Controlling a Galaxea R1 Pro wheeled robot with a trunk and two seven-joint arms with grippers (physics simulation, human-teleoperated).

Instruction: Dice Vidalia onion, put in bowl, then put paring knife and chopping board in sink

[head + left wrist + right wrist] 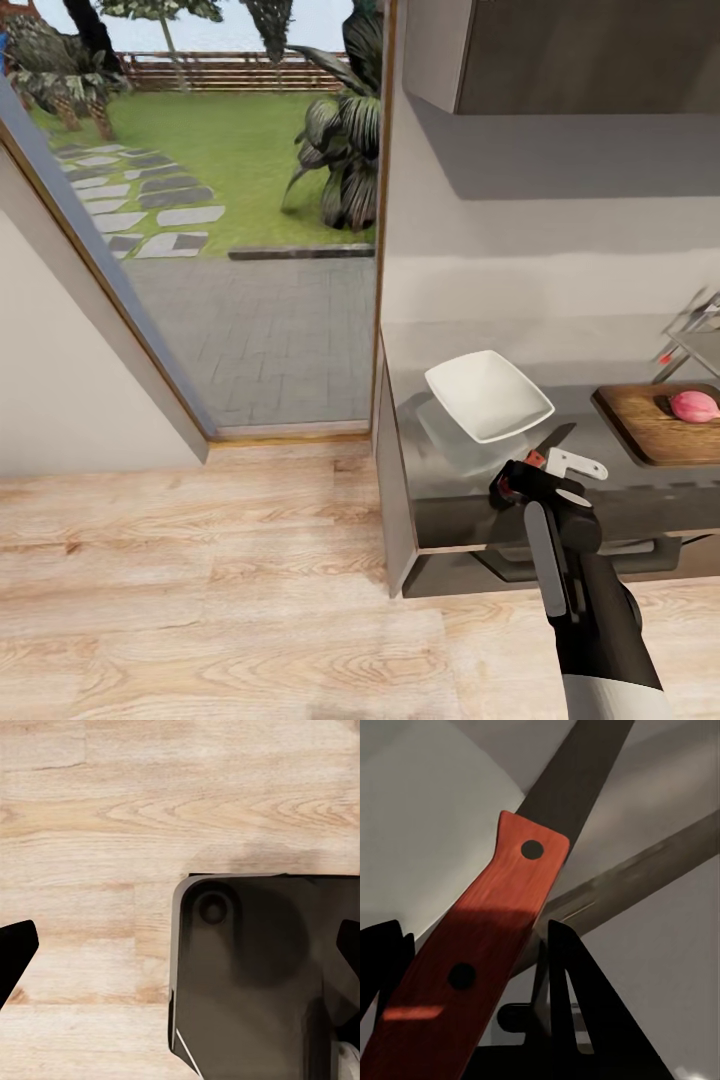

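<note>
Right gripper [540, 468] clamped on the paring knife [487, 937] — beside the bowl [489, 394].
Left gripper's fingers [15, 952] hung wide; a loose grip might drop the blade — the Vidalia onion [694, 405] waited uncut.

I see the countertop [470, 490] as smooth grey with a faint sheen — the bowl [489, 395] glossy white. The chopping board [655, 425] shows brown wood grain; the paring knife [484, 945] has a satiny red handle — dark matt blade.

A small pinkish-red onion [694, 405] rests on the brown wooden chopping board [650, 425]; the shallow white squarish bowl [488, 395] sits on the grey worktop [470, 470]; the red-handled paring knife [491, 937] points past it.
</note>
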